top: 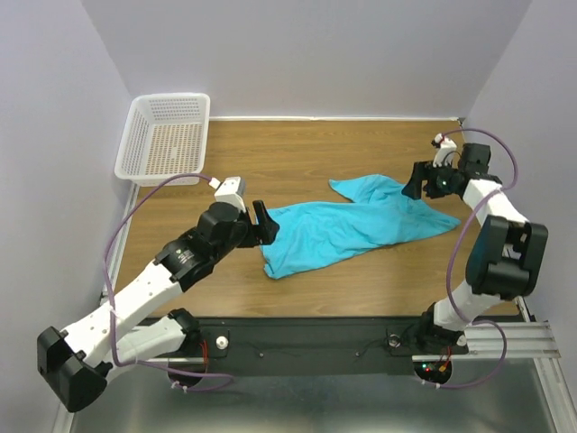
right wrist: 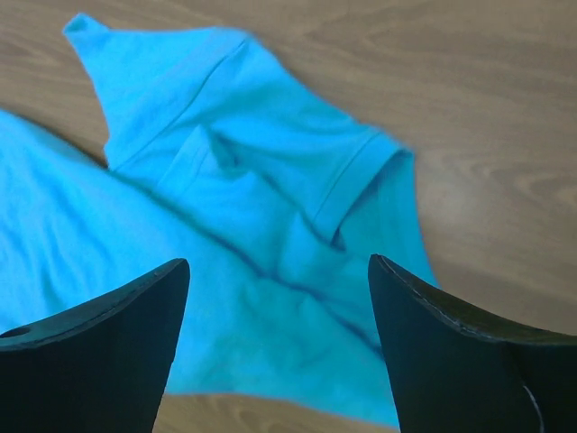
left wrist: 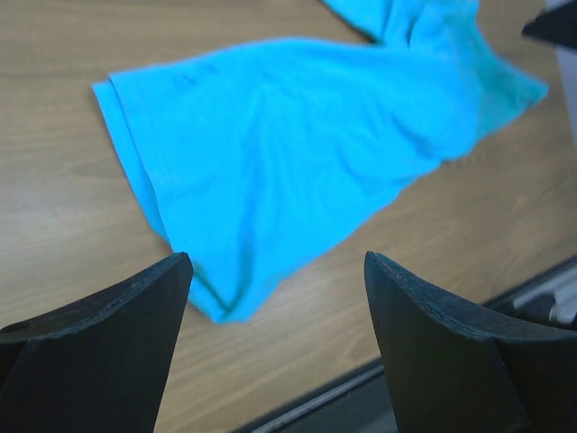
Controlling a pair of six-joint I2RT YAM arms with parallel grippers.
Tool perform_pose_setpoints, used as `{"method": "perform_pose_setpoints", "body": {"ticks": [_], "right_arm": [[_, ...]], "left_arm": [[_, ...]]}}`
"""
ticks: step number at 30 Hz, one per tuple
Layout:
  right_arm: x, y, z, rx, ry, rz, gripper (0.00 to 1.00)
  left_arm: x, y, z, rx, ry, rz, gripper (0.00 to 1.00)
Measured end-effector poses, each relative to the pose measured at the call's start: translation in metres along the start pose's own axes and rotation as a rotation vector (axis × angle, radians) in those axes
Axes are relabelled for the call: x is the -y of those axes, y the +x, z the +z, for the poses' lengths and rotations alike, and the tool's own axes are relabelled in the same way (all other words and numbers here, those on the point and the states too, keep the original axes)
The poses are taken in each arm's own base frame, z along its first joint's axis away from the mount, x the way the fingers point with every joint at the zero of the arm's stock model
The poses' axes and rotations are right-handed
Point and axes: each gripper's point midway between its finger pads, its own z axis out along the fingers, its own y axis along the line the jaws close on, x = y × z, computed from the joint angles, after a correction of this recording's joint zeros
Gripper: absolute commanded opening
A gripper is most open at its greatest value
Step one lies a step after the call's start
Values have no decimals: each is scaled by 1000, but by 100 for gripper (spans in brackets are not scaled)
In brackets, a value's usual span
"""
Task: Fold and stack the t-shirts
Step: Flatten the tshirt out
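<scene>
A turquoise t-shirt (top: 347,225) lies crumpled and stretched across the middle of the wooden table. My left gripper (top: 265,224) is open and empty, hovering just left of the shirt's lower-left corner (left wrist: 216,302), which shows between its fingers (left wrist: 135,316). My right gripper (top: 416,183) is open and empty above the shirt's right end, where a sleeve (right wrist: 356,180) and folds of cloth (right wrist: 270,271) lie below its fingers (right wrist: 433,334). I cannot make out a neckline mark.
A white mesh basket (top: 165,137) stands at the table's back left corner. The table's front edge with a black rail (top: 315,329) runs below the shirt. White walls close in on three sides.
</scene>
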Motion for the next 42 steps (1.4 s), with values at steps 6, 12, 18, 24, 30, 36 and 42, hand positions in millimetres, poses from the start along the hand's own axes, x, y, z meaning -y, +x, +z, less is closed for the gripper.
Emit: {"method": "perform_pose_setpoints", "body": {"ticks": [6, 12, 18, 24, 30, 36, 42], "right_arm": [[18, -6, 37, -39, -35, 75, 74], [-11, 9, 44, -87, -174, 60, 77], [-59, 24, 54, -152, -304, -43, 77], [-85, 37, 64, -210, -361, -99, 74], [-82, 56, 73, -279, -328, -129, 41], [-79, 60, 65, -307, -307, -171, 1], [-116, 45, -15, -252, -420, -456, 0]], "left_arm": [[-41, -14, 44, 52, -96, -57, 89], [-73, 6, 85, -34, -163, -55, 87], [-67, 3, 92, -24, -124, -32, 87], [-60, -12, 81, 34, -92, -36, 87], [-61, -20, 67, 84, -78, -45, 87], [-64, -19, 64, 82, -87, -49, 87], [-65, -29, 53, 118, -87, -51, 88]]}}
